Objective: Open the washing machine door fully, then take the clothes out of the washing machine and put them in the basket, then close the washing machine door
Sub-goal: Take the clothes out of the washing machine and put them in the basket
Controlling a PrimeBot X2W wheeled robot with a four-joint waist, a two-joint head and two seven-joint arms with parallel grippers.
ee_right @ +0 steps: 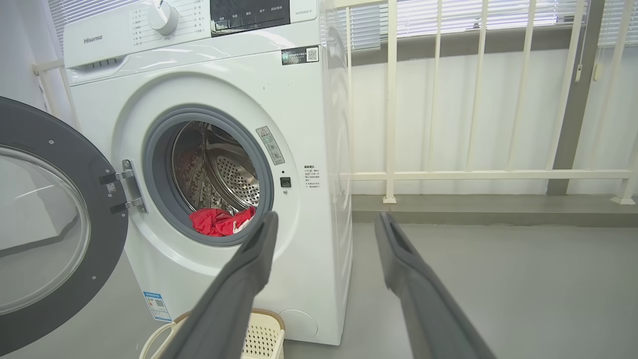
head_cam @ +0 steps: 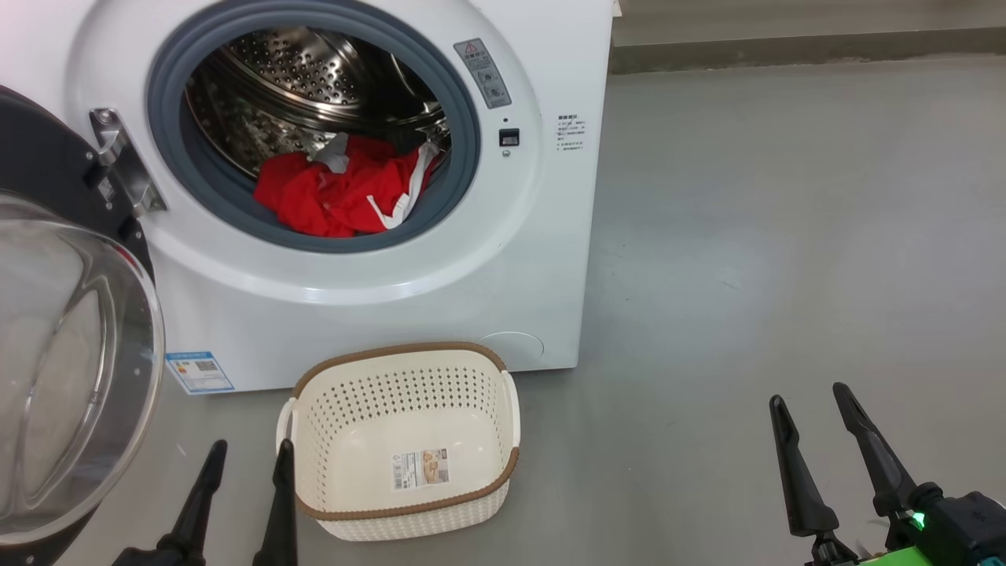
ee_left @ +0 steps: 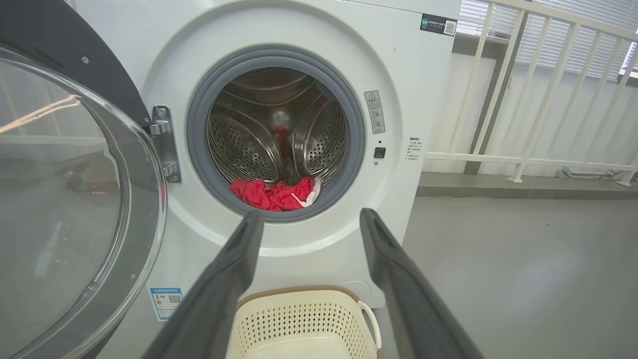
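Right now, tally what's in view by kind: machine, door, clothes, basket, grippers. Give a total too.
washing machine: 1
washing machine door: 1, swung open
clothes: 1 red heap, garment count unclear
basket: 1, no clothes in it
grippers: 2, left gripper and right gripper
Total: 6

Door [head_cam: 71, 377] open on L of white washer [head_cam: 377, 314], red clothes [head_cam: 330, 196] inside, cream basket [head_cam: 397, 351] upright just in front.

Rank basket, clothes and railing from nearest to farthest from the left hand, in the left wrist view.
From the left hand:
1. Basket, just below, on the floor.
2. Clothes, ahead in the drum.
3. Railing, far right, past the washer.
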